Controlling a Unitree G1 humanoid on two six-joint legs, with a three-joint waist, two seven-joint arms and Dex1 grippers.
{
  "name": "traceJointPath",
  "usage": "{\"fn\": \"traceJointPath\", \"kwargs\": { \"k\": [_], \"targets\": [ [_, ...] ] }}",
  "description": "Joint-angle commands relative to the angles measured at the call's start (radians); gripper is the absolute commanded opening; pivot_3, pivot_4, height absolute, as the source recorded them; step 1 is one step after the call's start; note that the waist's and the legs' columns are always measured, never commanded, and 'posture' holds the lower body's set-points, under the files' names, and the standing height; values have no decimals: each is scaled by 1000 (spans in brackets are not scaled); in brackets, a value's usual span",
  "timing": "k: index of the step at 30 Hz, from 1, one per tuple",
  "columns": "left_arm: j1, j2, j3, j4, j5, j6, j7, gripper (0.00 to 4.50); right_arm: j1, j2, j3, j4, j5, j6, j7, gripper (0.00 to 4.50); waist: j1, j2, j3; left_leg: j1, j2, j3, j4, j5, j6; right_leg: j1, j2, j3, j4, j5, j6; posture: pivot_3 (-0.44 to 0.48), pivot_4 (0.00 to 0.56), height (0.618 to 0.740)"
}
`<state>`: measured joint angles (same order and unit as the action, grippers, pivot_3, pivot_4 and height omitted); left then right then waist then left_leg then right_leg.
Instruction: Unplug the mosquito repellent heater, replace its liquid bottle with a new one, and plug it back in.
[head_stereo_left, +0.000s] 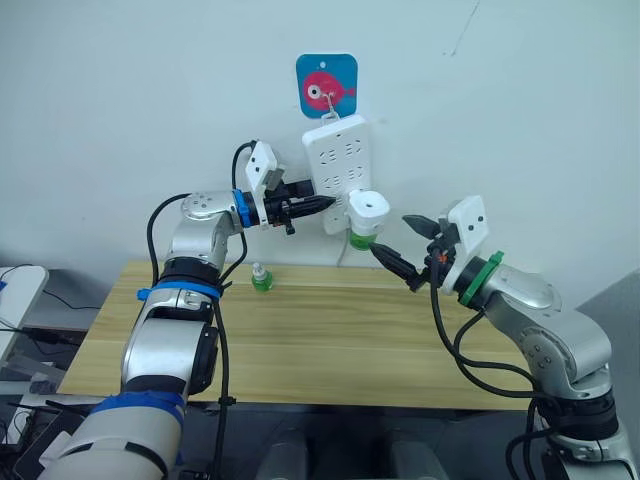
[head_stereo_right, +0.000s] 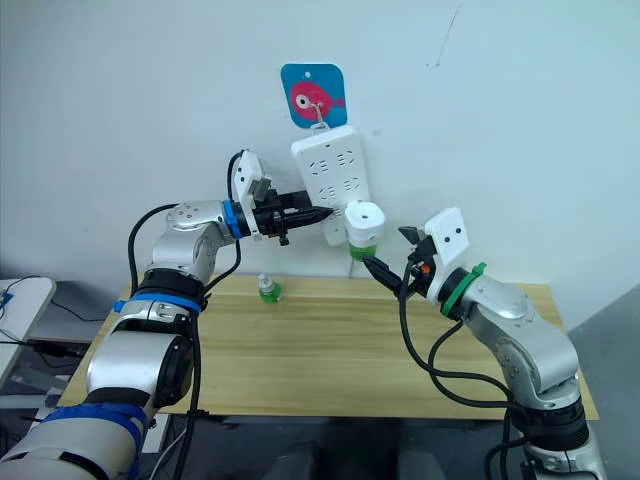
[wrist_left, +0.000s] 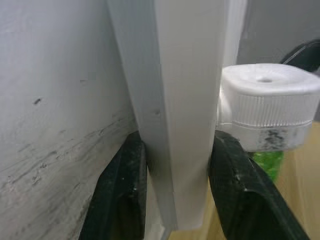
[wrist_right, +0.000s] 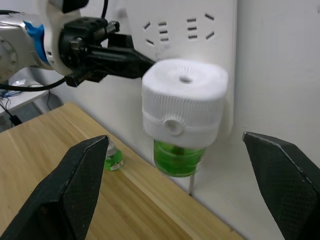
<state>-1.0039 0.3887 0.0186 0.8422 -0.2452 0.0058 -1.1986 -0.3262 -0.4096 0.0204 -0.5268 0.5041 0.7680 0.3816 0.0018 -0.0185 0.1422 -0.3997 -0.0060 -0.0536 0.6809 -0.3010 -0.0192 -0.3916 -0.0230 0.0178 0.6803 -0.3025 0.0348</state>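
The mosquito repellent heater is a white rounded unit plugged into the lower right of a white power strip on the wall. A green liquid bottle hangs under it. My left gripper is shut on the strip's side edge just left of the heater, one black finger on each face. Right of and slightly below the heater, my right gripper stands open, and its fingers are spread wide and apart from the unit. A second small green bottle stands on the wooden table.
A blue fish sticker hook holds the strip on the white wall. The table's back edge meets the wall below the strip. A white cord drops from the strip to the table.
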Motion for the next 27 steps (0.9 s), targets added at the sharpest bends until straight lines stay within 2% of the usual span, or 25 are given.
{"fn": "traceJointPath", "kwargs": {
  "k": [1,9,15,24,27],
  "targets": [
    [-21,-28,-3,-54,-5,1,6,1347,9,24,-5,-49,-16,-13,-42,4500,0,0,5,0,0,0,0,1,0,1,0,0,0,0,0,-8,168,740],
    [-9,-44,-5,-93,3,29,15,1347,-30,95,42,-24,-92,-2,-136,4500,1,0,13,0,-2,-4,1,4,-1,2,-1,-3,1,0,0,-17,172,740],
    [5,-46,-6,-118,3,44,20,1347,-115,212,80,37,-159,-17,-228,4500,0,0,14,0,-2,-6,0,5,-3,2,-1,-4,1,0,0,-19,174,740],
    [25,-53,-8,-149,5,58,34,1347,-172,281,106,132,-264,-81,-271,4500,0,0,14,0,-3,-7,0,7,-7,2,-2,-4,1,0,0,-15,174,740],
    [26,-48,-6,-143,10,51,39,1347,-169,283,104,139,-267,-101,-256,3628,0,0,14,0,-3,-7,0,7,-7,2,-2,-4,1,0,0,-15,174,740]
  ]
}}
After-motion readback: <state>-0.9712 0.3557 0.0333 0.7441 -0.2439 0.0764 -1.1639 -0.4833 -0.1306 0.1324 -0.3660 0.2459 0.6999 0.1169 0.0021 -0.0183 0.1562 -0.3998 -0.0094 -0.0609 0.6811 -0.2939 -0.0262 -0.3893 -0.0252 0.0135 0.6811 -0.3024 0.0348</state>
